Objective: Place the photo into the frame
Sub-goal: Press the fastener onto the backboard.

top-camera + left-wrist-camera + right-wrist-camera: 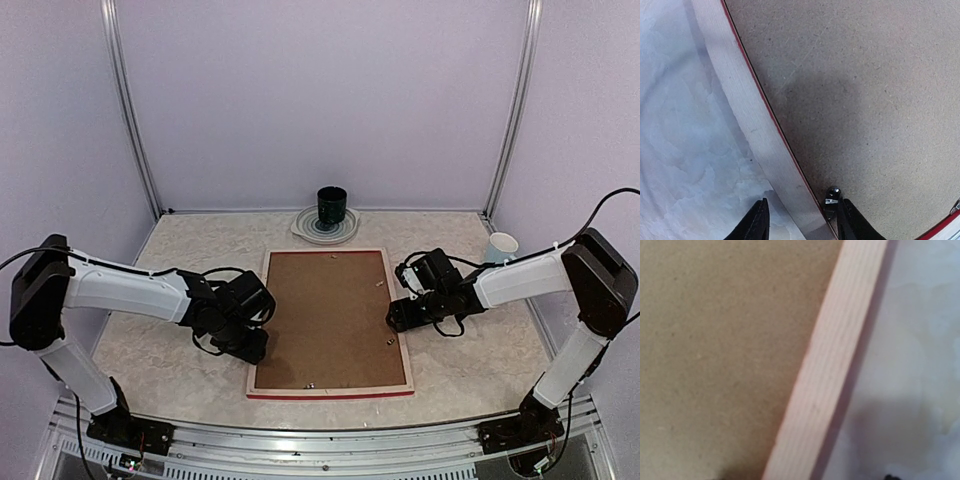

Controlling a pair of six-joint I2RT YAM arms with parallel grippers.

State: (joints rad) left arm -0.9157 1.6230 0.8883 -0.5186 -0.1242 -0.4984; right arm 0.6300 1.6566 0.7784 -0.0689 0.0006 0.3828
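Note:
The frame (258,330) lies face down in the middle of the table, pale wood back up, with a red edge along its near side. A plain brown backing board (328,315) fills it. The photo is hidden. My left gripper (255,345) is open at the frame's left rail near the front corner. In the left wrist view the left gripper (803,202) straddles that rail (760,135), and its right finger stands beside a small metal tab (832,196). My right gripper (398,315) hangs open over the right rail (832,365); only one fingertip (887,477) shows.
A dark green cup (332,206) stands on a pale plate (308,232) behind the frame. A pale blue cup (502,245) stands at the back right by the right arm. Small metal tabs (381,283) sit on the backing board.

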